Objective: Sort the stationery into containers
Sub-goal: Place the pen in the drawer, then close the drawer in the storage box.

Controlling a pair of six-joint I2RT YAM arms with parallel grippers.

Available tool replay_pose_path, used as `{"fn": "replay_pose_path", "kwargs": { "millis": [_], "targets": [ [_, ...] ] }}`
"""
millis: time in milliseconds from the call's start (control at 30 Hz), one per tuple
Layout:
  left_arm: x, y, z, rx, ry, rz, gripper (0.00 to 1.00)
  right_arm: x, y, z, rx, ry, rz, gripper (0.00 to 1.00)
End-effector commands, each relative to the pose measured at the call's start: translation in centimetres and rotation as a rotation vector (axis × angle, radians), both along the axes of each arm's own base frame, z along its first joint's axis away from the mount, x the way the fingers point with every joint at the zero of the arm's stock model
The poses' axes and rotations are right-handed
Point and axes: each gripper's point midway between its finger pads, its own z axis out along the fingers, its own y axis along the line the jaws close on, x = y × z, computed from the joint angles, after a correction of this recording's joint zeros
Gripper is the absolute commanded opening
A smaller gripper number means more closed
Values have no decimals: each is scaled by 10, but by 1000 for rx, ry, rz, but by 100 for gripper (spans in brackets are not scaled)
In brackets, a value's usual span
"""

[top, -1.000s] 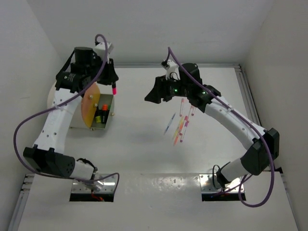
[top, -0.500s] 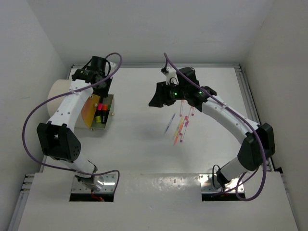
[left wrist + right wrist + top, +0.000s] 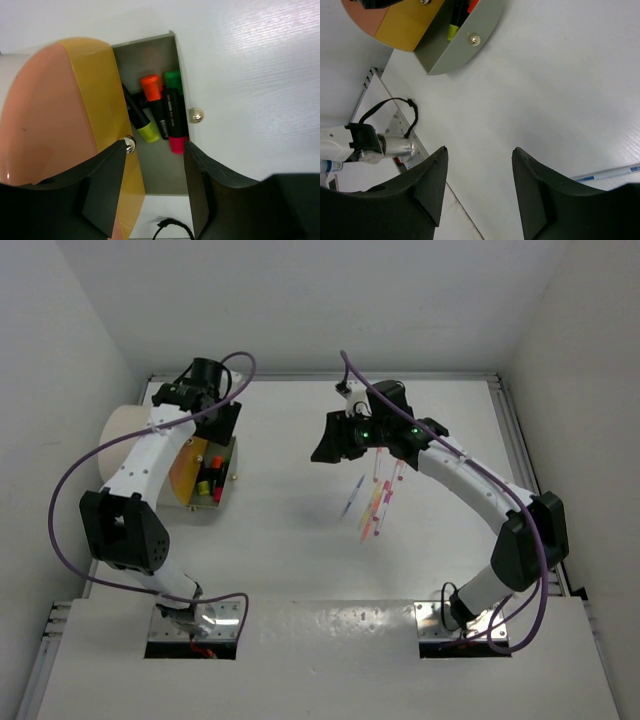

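Left jaws half parted, gripping nothing, hanging over the greenish bin [image 3: 162, 172]; four highlighters [image 3: 169, 112] lying inside it, below the gap. Right jaws half parted, empty, over bare desk [image 3: 560, 75]; pens [image 3: 375, 502] nearby, ungripped.

top view high above the near edge, facing down on the whole table [image 3: 290, 540]; left wrist view very near, looking into the greenish bin [image 3: 146, 56]; right wrist view farther, slanted across the table; all share this bin
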Motion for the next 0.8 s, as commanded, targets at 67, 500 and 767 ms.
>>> {"fn": "replay_pose_path", "kwargs": {
  "millis": [67,500,767],
  "targets": [
    [11,-15,101,-113,-296,-56,55,7,-1,-1,16,-5,-3,52],
    [-18,75,192,-75,-511,48,70,23,47,-13,166,191,55,39],
    [-21,153,191,-47,-541,150,74,18,90,-28,238,277,97,31]
  ]
}}
